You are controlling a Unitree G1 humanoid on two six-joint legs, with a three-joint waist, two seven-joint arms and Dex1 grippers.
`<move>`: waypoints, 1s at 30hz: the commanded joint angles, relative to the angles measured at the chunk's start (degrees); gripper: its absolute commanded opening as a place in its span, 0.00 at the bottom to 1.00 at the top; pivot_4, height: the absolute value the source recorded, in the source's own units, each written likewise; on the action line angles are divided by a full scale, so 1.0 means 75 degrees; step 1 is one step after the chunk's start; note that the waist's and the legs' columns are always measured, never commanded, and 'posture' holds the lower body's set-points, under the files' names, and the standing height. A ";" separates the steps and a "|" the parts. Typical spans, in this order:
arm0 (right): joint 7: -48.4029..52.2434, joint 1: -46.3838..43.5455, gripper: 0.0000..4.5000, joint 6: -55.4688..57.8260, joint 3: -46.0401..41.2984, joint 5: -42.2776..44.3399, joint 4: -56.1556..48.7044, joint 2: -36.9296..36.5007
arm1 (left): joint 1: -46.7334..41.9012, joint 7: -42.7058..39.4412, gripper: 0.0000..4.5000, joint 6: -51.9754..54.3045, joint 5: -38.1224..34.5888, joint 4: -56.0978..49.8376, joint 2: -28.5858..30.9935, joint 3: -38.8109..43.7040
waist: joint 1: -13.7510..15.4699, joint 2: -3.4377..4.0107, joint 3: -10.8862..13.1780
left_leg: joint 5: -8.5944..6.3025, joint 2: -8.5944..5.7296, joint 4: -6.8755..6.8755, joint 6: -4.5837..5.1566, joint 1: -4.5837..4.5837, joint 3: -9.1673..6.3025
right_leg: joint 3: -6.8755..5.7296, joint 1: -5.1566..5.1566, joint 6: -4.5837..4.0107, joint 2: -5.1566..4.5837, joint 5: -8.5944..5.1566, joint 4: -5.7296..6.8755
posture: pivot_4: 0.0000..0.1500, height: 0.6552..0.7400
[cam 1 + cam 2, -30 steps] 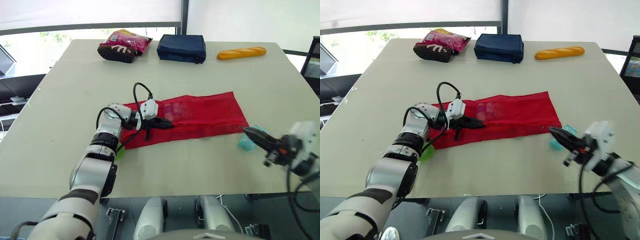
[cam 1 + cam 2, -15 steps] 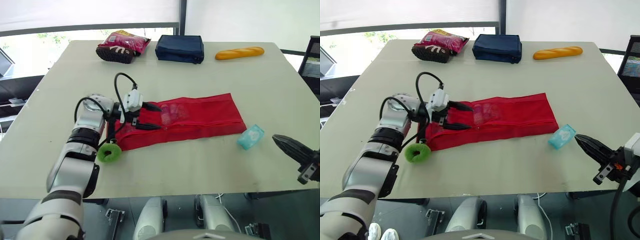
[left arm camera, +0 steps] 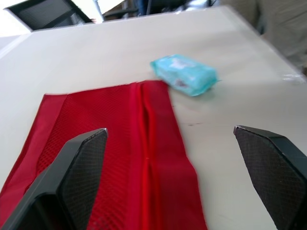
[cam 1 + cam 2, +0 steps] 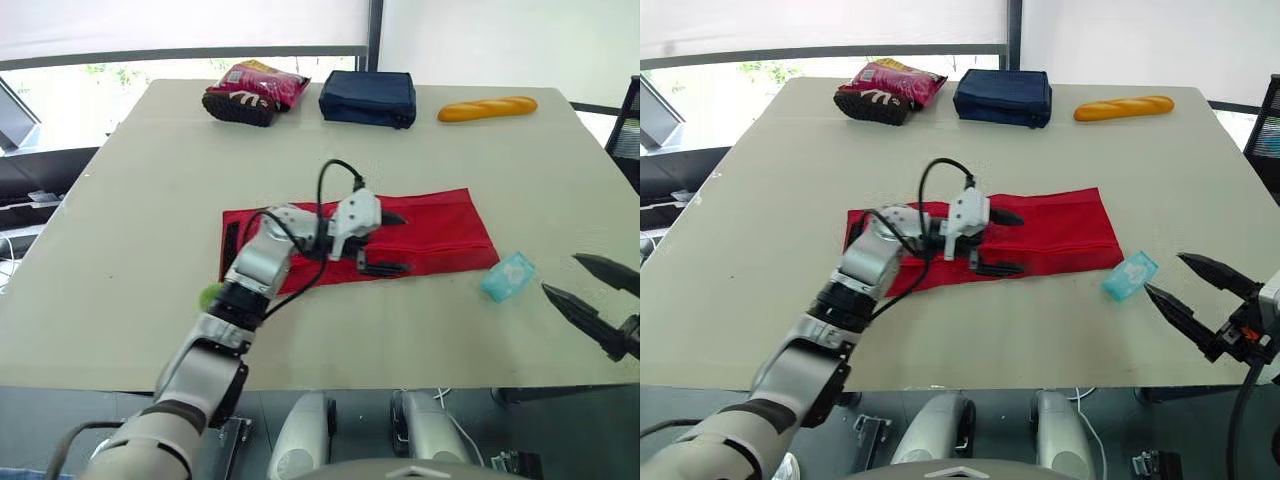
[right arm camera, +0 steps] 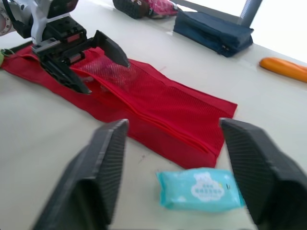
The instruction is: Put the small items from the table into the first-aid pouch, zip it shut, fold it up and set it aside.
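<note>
I am working over the broad pale table [image 4: 120, 200], and I am judging the job to be in its early packing stage: nothing is zipped, folded or set aside yet. The red mesh first-aid pouch [image 4: 440, 235] is lying flat and stretched out in the middle of the table, with its zip line running along its length; I cannot tell how far that zip is open. Through the mesh in the right wrist view a pale item [image 5: 115, 74] is showing faintly, so I am reading at least one thing as already inside, though I cannot make out what it is. My left gripper [image 4: 398, 242] is hovering over the middle of the pouch with its fingers spread wide and holding nothing. My right gripper [image 4: 1164, 272] is held above the table's right part, fingers likewise spread and empty, pointing toward the pouch's right end. At the far edge a navy bag [image 4: 367, 97], a snack bag [image 4: 253, 88] and a bread loaf [image 4: 487, 107] are sitting well apart from the work, and I am not counting them as small items. The teal wipes packet [image 4: 507, 276] is lying on the bare table just beside the pouch's right end, near my right gripper. A green item [image 4: 210, 294] is peeking out beside my left forearm, outside the pouch. Only the packet is waiting to go in.
</note>
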 commanded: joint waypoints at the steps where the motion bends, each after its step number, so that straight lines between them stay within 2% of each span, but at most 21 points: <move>1: 0.0050 0.0285 1.00 -0.0292 -0.0365 -0.0088 -0.0235 0.0095 | -0.0634 0.0814 1.00 -0.0027 0.0404 0.0904 -0.0478 0.0079 | 0.0001 0.0000 0.0000 | 0.0000 0.0000 0.0000 0.0000 0.0000 0.0001 | 0.0000 0.0000 0.0000 0.0000 0.0000 0.0000 | 1.00 0.69; 4: 0.0001 0.0426 1.00 -0.0386 -0.0380 -0.0109 -0.0282 0.0149 | -0.1203 0.1221 1.00 -0.0396 0.0744 0.2101 -0.0917 0.0042 | -0.0012 0.0000 0.0000 | 0.0000 -0.0003 0.0000 0.0000 0.0000 0.0006 | 0.0007 0.0000 0.0001 -0.0001 0.0000 -0.0002 | 1.00 0.69; 8: -0.0111 0.0522 1.00 -0.0453 -0.0382 -0.0144 -0.0367 0.0219 | -0.1591 0.1136 1.00 -0.0892 0.1042 0.3043 -0.1299 -0.0082 | -0.0004 -0.0001 0.0001 | -0.0001 -0.0005 0.0000 0.0000 -0.0002 0.0006 | 0.0006 -0.0001 0.0000 -0.0002 -0.0001 -0.0005 | 1.00 0.69; 12: -0.0164 0.0645 1.00 -0.0511 -0.0446 -0.0181 -0.0437 0.0305 | -0.1713 0.1018 1.00 -0.1315 0.1346 0.3474 -0.1504 -0.0223 | 0.0003 -0.0001 0.0001 | -0.0001 -0.0005 -0.0001 0.0000 -0.0004 0.0004 | 0.0006 -0.0001 0.0000 -0.0002 -0.0001 -0.0006 | 1.00 0.69; 18: -0.0263 0.0729 1.00 -0.0566 -0.0445 -0.0195 -0.0499 0.0368 | -0.2024 0.1830 1.00 -0.1942 0.2079 0.4382 -0.1798 -0.0402 | 0.0005 -0.0001 0.0001 | -0.0001 -0.0005 -0.0001 0.0000 -0.0005 0.0004 | 0.0005 -0.0002 0.0000 -0.0003 -0.0001 -0.0007 | 1.00 0.69; 22: -0.0295 0.0769 1.00 -0.0608 -0.0342 -0.0261 -0.0507 0.0400 | -0.2150 0.2224 1.00 -0.2006 0.2195 0.4791 -0.2100 -0.0284 | 0.0006 -0.0002 0.0001 | -0.0001 -0.0006 -0.0001 0.0001 -0.0008 0.0005 | 0.0006 -0.0001 0.0000 -0.0005 -0.0001 -0.0012 | 1.00 0.69; 30: -0.0346 0.0769 1.00 -0.0627 -0.0251 -0.0403 -0.0483 0.0389 | -0.2333 0.2357 1.00 -0.2324 0.2477 0.5095 -0.2185 -0.0318 | 0.0006 -0.0002 0.0001 | -0.0001 -0.0005 -0.0001 0.0001 -0.0007 0.0005 | 0.0005 -0.0002 0.0000 -0.0005 -0.0001 -0.0012 | 1.00 0.69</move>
